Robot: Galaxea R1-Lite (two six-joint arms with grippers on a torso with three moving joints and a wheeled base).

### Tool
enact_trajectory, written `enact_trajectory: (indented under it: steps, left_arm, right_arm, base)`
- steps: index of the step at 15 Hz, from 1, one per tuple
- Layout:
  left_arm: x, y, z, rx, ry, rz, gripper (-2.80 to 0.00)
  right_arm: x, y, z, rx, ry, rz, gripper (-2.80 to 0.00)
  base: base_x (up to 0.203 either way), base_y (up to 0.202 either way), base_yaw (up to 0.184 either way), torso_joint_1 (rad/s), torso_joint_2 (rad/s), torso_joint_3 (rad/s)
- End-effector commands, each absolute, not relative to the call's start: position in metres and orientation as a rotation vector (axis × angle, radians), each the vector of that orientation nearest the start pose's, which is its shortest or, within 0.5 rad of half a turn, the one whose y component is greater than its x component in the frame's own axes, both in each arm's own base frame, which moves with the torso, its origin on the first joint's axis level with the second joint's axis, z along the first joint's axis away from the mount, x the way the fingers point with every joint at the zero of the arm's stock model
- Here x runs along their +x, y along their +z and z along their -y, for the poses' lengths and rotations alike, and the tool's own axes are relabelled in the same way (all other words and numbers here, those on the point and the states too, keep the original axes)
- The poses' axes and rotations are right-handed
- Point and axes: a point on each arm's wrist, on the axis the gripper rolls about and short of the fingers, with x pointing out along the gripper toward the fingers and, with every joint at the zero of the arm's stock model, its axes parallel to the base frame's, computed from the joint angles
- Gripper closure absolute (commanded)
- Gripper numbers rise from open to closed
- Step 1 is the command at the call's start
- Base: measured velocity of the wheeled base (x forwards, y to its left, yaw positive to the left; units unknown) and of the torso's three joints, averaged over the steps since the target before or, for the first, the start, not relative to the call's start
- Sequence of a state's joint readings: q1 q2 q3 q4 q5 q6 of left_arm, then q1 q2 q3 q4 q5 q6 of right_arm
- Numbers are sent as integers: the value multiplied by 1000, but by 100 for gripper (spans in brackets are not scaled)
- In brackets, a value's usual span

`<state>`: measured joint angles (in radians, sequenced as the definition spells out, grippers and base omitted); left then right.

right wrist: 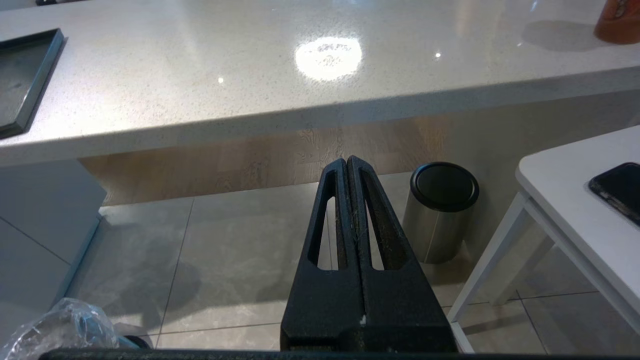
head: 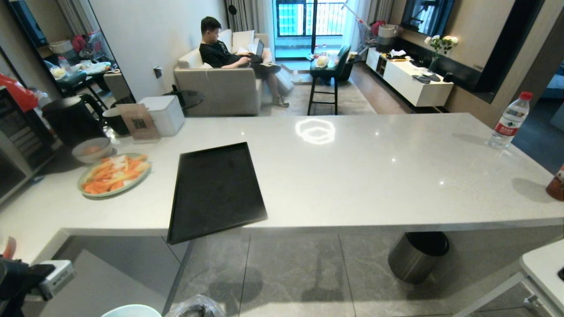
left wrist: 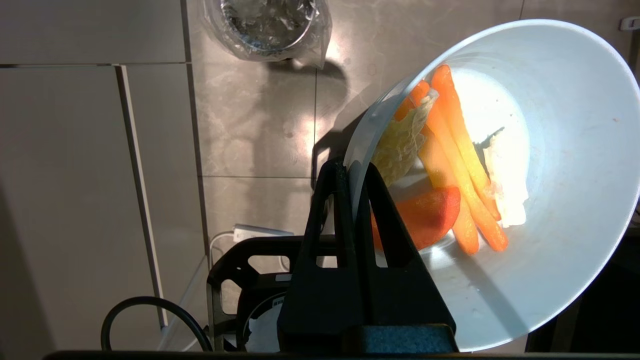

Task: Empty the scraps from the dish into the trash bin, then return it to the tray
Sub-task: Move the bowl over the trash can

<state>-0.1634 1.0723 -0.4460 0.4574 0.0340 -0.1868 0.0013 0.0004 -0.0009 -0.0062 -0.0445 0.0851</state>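
My left gripper (left wrist: 352, 167) is shut on the rim of the dish (left wrist: 550, 190), a white bowl held roughly upright above the floor. The scraps (left wrist: 450, 165), orange carrot sticks and pale bits, lie inside it at the bottom. The trash bin (left wrist: 267, 25), lined with a crinkled clear bag, stands on the floor tiles ahead of the dish and apart from it. In the head view the dish's rim (head: 132, 311) and the trash bin's bag (head: 196, 307) show at the bottom edge. The black tray (head: 216, 189) lies bare on the counter, one corner overhanging the edge. My right gripper (right wrist: 347, 162) is shut and holds nothing.
A plate of carrot sticks (head: 114, 174), a grey-white bowl (head: 91, 149), a white box (head: 163, 114) and a kettle (head: 70, 119) crowd the counter's left. A water bottle (head: 509, 121) stands far right. A lidded steel bin (head: 416, 255) and a white side table (head: 544, 264) are on the right. A person (head: 229, 48) sits on the sofa.
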Motion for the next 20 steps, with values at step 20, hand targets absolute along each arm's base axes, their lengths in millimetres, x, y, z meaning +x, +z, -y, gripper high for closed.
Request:
enact_trajectory:
  steps: [20]
  left_arm:
    - [89,129,14,-59,-12,-1105,0]
  right_arm:
    - [-23,77,1,86,-44,8,0]
  base:
    - [0,0,0,-155,433,277]
